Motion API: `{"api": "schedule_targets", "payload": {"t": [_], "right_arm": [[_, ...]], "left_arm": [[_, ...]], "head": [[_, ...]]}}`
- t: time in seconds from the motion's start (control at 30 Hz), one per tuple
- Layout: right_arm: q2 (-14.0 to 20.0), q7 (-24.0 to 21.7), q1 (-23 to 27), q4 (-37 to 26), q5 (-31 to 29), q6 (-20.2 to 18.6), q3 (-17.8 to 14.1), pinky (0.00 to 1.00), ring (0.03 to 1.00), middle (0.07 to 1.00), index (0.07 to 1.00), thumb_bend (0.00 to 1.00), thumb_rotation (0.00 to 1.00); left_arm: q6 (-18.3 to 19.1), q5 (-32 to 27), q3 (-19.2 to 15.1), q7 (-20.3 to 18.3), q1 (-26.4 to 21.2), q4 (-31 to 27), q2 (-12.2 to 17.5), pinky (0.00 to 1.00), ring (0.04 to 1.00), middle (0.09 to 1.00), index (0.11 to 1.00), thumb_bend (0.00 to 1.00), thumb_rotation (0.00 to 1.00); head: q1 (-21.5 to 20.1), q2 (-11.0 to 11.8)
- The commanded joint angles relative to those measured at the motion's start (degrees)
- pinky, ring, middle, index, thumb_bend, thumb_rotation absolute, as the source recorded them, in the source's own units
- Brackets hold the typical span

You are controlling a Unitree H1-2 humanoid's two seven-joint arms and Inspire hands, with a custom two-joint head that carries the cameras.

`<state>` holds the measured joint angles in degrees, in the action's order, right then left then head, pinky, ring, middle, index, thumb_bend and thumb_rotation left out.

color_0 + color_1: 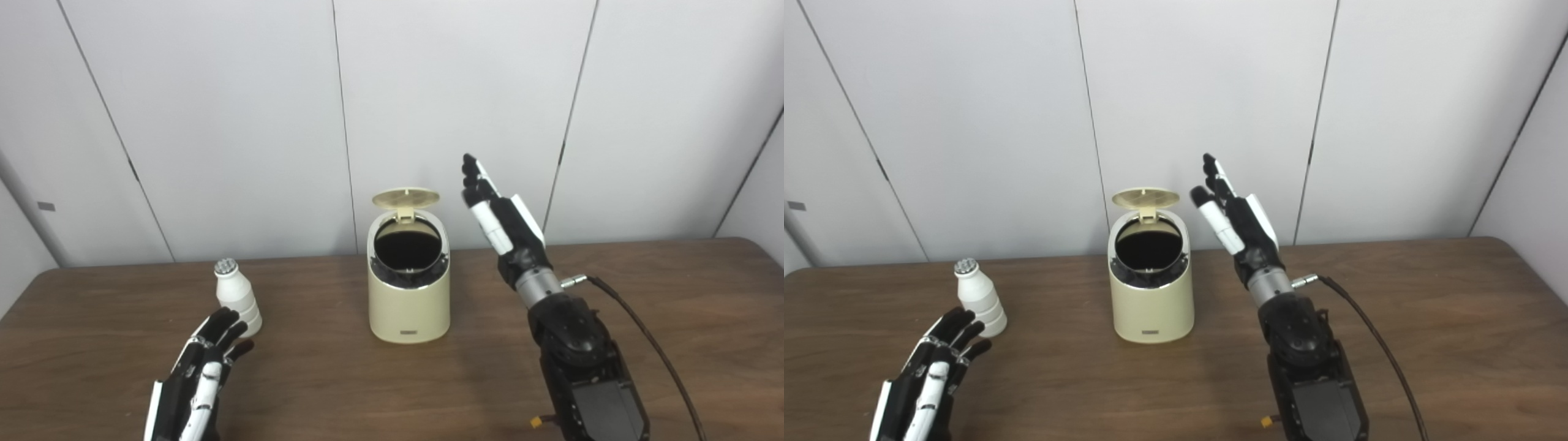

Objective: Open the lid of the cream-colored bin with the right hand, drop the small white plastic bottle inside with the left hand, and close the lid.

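Cream-colored bin (408,300), rounded and smooth, round lid (405,198) raised.

The bin (408,288) stands on the worktop (674,318) near its middle, its lid (405,198) tipped up at the back above the open mouth. The bottle (237,296) stands upright well to the left of the bin. The left hand (199,373) lies in front of the bottle, fingertips just beside it, perhaps touching. The right hand (499,214) is raised right of the bin, beside the lid and apart from it. A wall (245,122) stands behind the worktop.
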<state>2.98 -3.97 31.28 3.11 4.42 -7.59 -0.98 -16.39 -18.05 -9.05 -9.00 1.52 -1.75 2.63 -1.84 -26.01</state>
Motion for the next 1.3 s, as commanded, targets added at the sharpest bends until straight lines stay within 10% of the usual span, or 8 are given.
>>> {"api": "schedule_targets", "payload": {"t": [0.0,0.2,0.5,0.6,0.67,0.8,1.27], "right_arm": [[0.72,0.04,0.46,-2.13,-1.75,4.06,-0.83,1.0,1.0,1.0,1.0,0.99,0.95],[2.56,0.92,-4.69,-5.53,-1.15,7.99,-1.63,1.0,1.0,1.0,0.994,0.99,0.87],[5.41,3.6,-14.51,-5.63,-0.52,21.64,-3.37,0.94,0.964,0.983,0.966,0.93,0.84],[5.35,4.23,-17.19,-5.1,-1.15,25.64,-4.14,0.93,0.955,0.961,0.948,0.79,0.84],[4.96,4.88,-18.76,-5.28,-1.49,27.1,-4.58,0.88,0.928,0.934,0.918,0.42,0.87],[4.23,3.57,-22.08,-1.26,-8.46,33.56,-5.65,0.84,0.899,0.905,0.876,0.15,0.78],[2.41,1.18,-25.4,8.27,-8.04,34.51,-10.68,0.83,0.87,0.868,0.839,0.24,0.75]], "left_arm": [[-0.82,-0.33,0.53,0.15,2.17,2.42,-1.24,0.79,0.848,0.862,0.837,0.26,0.49],[-1.57,-0.33,0.36,-0.24,2.03,3.02,-0.77,0.79,0.851,0.863,0.837,0.5,0.67],[-2.54,-0.92,0.07,-1.36,1.83,4.06,0.05,0.8,0.858,0.87,0.844,0.66,0.67],[-2.58,-1.0,-0.13,-1.32,1.74,4.22,0.17,0.8,0.859,0.873,0.848,0.67,0.67],[-2.48,-0.98,-0.24,-1.15,1.67,4.28,0.2,0.8,0.855,0.87,0.845,0.68,0.66],[-2.09,-0.94,-0.46,-0.84,1.67,4.4,0.18,0.79,0.848,0.861,0.839,0.69,0.66],[-3.64,-0.02,-0.64,-0.88,0.98,6.13,0.5,0.79,0.844,0.859,0.835,0.68,0.64]], "head": [[-0.12,-0.03],[-0.17,0.07],[-0.55,0.38],[-0.59,0.28],[-0.56,0.36],[-0.48,0.35],[0.63,1.1]]}}
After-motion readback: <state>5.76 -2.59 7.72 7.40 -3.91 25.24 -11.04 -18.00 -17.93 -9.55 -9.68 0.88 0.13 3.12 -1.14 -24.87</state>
